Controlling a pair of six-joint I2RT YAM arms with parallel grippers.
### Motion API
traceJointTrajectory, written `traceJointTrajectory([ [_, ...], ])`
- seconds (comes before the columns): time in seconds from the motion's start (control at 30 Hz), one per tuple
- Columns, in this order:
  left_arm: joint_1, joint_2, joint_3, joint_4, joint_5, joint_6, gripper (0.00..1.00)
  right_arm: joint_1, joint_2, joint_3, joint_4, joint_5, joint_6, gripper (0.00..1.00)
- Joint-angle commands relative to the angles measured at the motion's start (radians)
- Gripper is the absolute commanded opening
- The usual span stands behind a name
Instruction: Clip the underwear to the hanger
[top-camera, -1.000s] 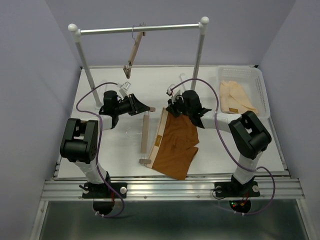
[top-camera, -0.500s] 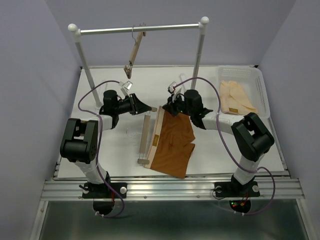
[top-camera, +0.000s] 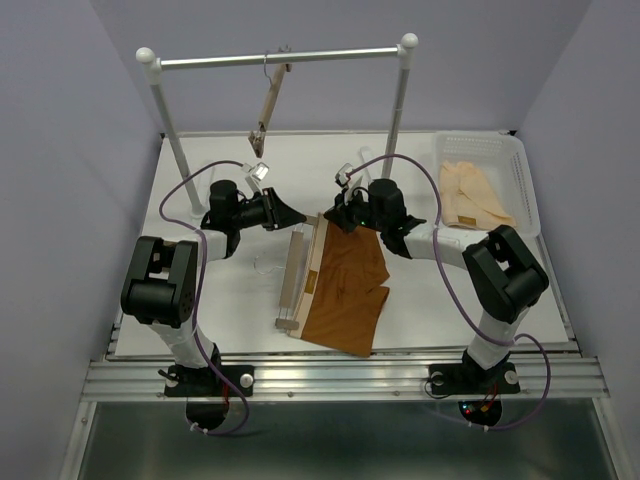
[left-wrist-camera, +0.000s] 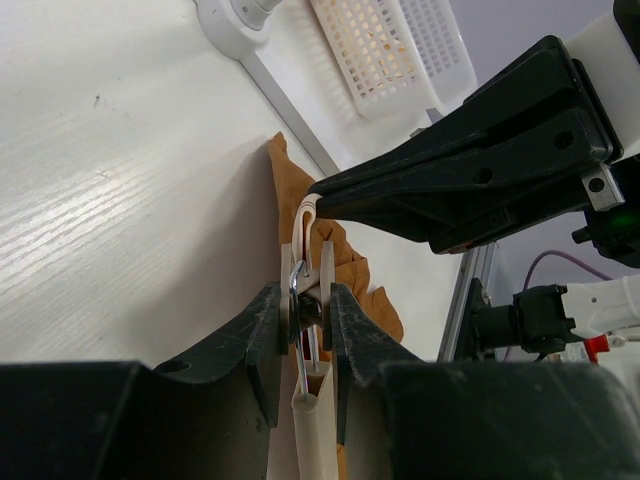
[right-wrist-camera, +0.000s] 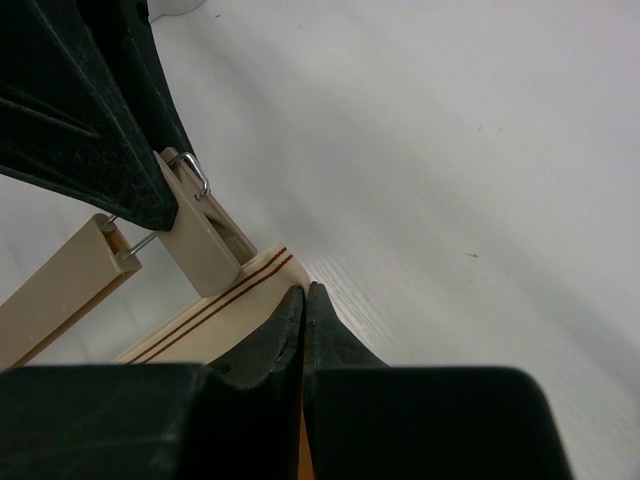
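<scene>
**Both hands at the hanger's far clip**

Top view: the underwear (top-camera: 345, 290) lies on the bench (top-camera: 450, 290), with its tan waistband (top-camera: 318, 255) alongside the hanger (top-camera: 291, 280). Both hands meet at the hanger's far end. The left wrist view shows the left hand (left-wrist-camera: 306, 305) pinching the clip (left-wrist-camera: 303, 280), the waistband corner just beyond it. The right wrist view shows the right hand (right-wrist-camera: 303, 295) pressed together on the striped waistband's corner, just beside the clip.
</scene>
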Motion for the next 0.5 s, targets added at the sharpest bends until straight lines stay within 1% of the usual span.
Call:
traceJointTrajectory([
  [0.0,-0.011,-0.016,0.008,0.033,0.040,0.036,0.00,-0.002,-0.052,0.048,0.073,0.005,0.003,0.01],
  [0.27,-0.020,-0.013,0.017,-0.016,0.022,0.065,0.00,-0.002,-0.062,0.058,0.069,-0.011,0.013,0.01],
  [0.47,-0.026,-0.013,0.023,-0.024,0.018,0.070,0.00,-0.002,-0.062,0.075,0.066,-0.022,0.020,0.01],
])
